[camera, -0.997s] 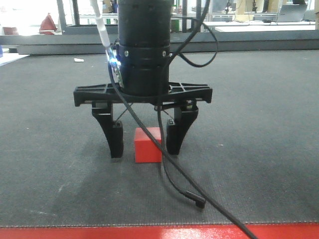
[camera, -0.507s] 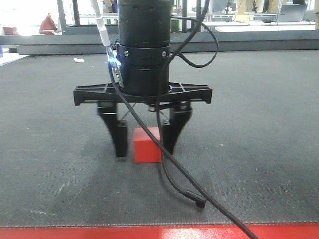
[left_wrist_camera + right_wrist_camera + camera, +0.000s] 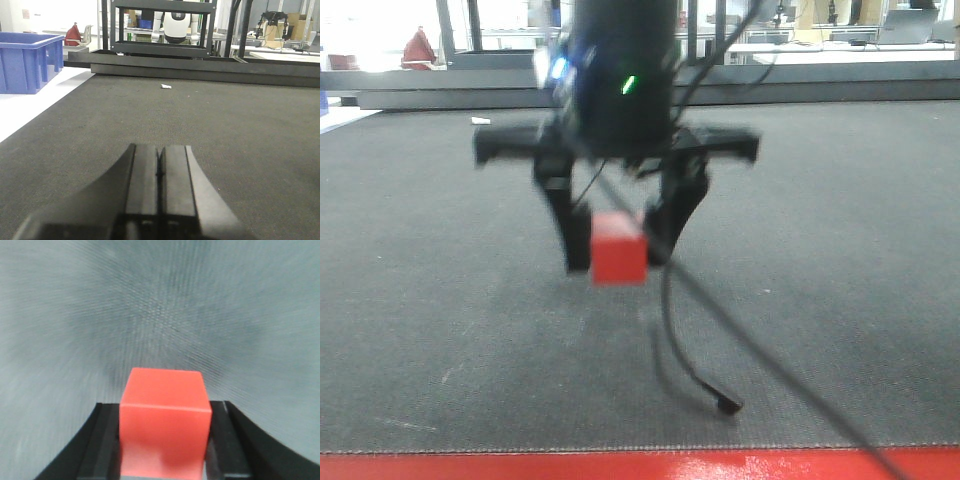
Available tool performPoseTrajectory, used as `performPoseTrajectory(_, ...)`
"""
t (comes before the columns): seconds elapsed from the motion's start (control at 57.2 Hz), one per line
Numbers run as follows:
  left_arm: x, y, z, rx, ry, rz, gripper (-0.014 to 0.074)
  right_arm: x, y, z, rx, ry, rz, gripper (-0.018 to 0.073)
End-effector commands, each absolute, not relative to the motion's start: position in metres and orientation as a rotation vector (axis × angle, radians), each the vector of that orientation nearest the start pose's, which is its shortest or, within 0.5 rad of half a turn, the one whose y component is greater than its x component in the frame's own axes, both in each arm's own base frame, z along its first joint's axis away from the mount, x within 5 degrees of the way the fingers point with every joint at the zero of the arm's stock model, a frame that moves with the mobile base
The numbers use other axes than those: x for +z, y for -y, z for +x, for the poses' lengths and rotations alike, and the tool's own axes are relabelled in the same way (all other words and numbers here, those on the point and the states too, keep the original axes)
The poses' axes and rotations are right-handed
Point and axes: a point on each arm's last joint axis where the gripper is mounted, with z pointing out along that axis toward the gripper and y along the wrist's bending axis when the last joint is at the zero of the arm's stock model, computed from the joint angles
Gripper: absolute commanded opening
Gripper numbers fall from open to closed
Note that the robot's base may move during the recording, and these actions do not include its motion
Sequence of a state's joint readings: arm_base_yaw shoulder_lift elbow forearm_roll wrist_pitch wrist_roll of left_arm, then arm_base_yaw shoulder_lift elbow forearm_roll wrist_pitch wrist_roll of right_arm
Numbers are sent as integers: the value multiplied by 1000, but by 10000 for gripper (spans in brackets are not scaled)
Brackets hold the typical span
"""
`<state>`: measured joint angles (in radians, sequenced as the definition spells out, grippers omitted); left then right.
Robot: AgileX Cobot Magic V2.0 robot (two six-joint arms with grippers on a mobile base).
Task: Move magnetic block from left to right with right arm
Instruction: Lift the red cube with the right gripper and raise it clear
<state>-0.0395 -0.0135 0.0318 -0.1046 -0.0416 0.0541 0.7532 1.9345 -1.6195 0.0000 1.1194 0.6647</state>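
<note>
Dark grey textured mat (image 3: 840, 300) covering the bench top, red strip (image 3: 620, 467) running along its near edge, small white scrap (image 3: 478, 121) lying at eleven o'clock by the far edge, black cable end (image 3: 725, 405) seemingly resting at five o'clock.

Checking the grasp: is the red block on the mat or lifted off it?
Lifted. The magnetic block hangs clamped in the right gripper, clear of the mat.

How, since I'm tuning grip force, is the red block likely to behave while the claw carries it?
The magnetic block is probably rigid: its faces look flat and its edges undeformed in the right claw. The smooth faces might slip under a weak pinch. Being a cube, it should sit flat rather than roll when released.
</note>
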Motion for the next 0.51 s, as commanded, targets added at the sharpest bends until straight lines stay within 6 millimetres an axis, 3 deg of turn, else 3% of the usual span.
performPoseTrajectory(0.0, 213, 1, 54, -74, -1367, -21, -126, 295, -252, 291, 290, -2807, -182, 293)
performPoseTrajectory(0.227, 213, 1, 54, -74, -1367, -21, -126, 303, -189, 275, 302, -2674, -242, 293)
performPoseTrajectory(0.49, 213, 1, 54, -74, -1367, -21, -126, 298, -105, 240, 302, -2495, -220, 293)
